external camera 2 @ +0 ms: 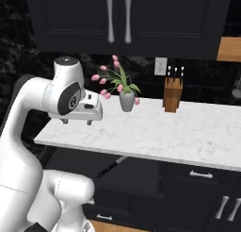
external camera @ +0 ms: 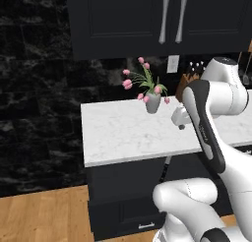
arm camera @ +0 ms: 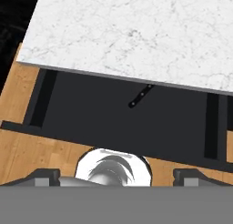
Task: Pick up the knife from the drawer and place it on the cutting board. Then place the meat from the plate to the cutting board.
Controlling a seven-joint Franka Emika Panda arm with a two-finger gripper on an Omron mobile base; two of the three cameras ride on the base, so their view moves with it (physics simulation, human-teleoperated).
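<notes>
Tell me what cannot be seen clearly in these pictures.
- Knife blade tip: hand view, hidden under the marble counter edge.
- Drawer right side: hand view, cut by the picture edge.
- Knife block: left base view, partly behind the arm.
- Pincer fingertips: hand view, cut off at the bottom.

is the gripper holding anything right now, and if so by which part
Nothing is held. The gripper has its jaws wide open above the open drawer, and the knife lies loose inside it, part under the counter edge.
</notes>
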